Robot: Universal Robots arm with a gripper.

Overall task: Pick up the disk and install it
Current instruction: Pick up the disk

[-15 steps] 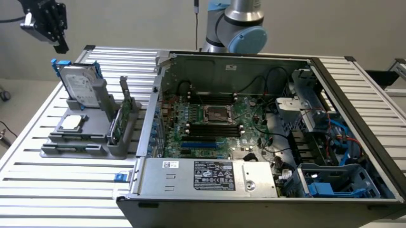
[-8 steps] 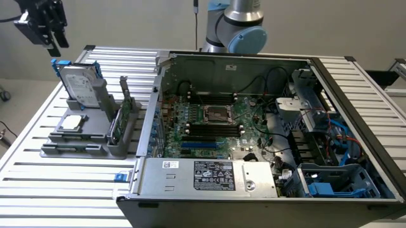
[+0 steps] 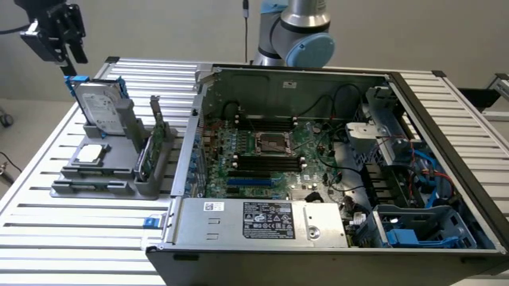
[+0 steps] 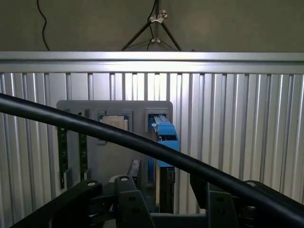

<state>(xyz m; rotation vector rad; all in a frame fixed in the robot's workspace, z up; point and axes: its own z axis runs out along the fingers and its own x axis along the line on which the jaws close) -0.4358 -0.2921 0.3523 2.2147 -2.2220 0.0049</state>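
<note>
On the slatted desk point(image 3: 47, 238), left of the open computer chassis point(image 3: 278, 83) in the exterior view, a grey holder point(image 3: 104, 179) carries the disk point(image 3: 102, 110) on edge, long axis near upright. The claw point(image 3: 71, 61) hangs directly above its blue top edge, apart from it, jaws spread and empty.

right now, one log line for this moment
gripper: open, above disk | disk: upright in grey holder, not held
</note>
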